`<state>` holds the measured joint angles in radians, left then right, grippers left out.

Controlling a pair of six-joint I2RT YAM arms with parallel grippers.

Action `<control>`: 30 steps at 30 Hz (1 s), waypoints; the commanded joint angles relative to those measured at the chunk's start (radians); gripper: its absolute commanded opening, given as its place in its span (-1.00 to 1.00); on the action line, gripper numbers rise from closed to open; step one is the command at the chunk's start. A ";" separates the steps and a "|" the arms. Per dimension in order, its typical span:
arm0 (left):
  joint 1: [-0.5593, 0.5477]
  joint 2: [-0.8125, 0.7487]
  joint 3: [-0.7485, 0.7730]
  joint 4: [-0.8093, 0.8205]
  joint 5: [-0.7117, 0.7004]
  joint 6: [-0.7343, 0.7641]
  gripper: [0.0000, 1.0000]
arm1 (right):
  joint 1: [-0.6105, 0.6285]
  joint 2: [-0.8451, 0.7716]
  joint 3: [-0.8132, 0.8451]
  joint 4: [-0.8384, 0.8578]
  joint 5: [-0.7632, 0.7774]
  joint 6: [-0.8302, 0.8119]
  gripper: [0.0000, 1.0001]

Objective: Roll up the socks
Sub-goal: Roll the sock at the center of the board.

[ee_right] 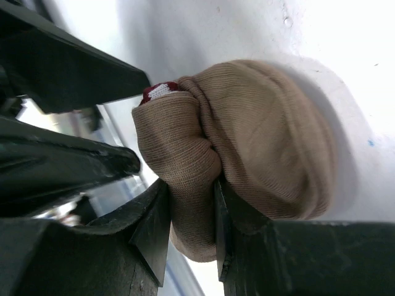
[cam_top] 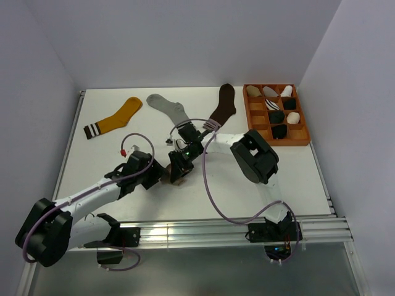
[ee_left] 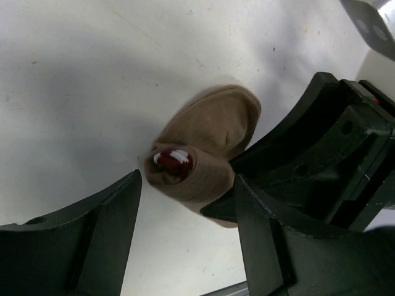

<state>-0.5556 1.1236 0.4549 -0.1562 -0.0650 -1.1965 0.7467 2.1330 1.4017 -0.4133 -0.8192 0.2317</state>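
Taupe knit sits bunched into a ball near the middle of the white desk [cam_top: 296, 179], where we find the taupe sock [ee_right: 271, 135] rolled up. Its maroon-and-white cuff [ee_left: 171, 161] peeks from one end of the bundle. The right fingers [ee_right: 154, 228] are narrowed onto a thick fold at the ball's side, pinching the fabric between them while the rest of the roll rests on the desk. Opposite them, the left fingers [ee_left: 105, 234] stand wide apart on either side of the cuff end. One is plainly clear of the sock; we cannot tell whether the other brushes it. From overhead, we see both arms meeting over this one spot, their wrists nearly touching.

Along the far side of the desk, three more socks lie flat and well apart from the ball. They are a mustard-yellow sock [cam_top: 120, 116] with a striped cuff at far left, a light grey sock [cam_top: 165, 105] beside it, and a dark brown sock [cam_top: 224, 102] further right. At the far right corner an orange compartment tray [cam_top: 281, 143] holds rolled bundles, some dark, some pale, one striped.
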 commanded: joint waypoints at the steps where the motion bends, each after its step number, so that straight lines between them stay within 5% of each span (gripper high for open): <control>1: -0.013 0.050 -0.012 0.082 -0.004 -0.032 0.31 | -0.012 0.074 -0.009 -0.079 -0.055 0.044 -0.96; 14: -0.018 0.211 -0.001 0.064 0.021 -0.045 -0.08 | -0.040 0.096 0.008 -0.052 -0.020 0.092 -0.87; 20: -0.018 0.251 0.019 0.003 0.030 -0.018 -0.59 | -0.037 -0.046 -0.104 0.082 0.096 0.078 -0.32; 26: -0.018 0.289 0.068 -0.068 0.027 0.031 -0.61 | -0.017 -0.278 -0.243 0.218 0.309 0.049 0.07; 30: -0.021 0.297 0.097 -0.092 0.022 0.043 -0.61 | 0.022 -0.457 -0.337 0.293 0.520 0.021 0.10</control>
<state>-0.5674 1.3796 0.5545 -0.0959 -0.0208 -1.2102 0.7368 1.8133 1.1103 -0.2268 -0.5339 0.3008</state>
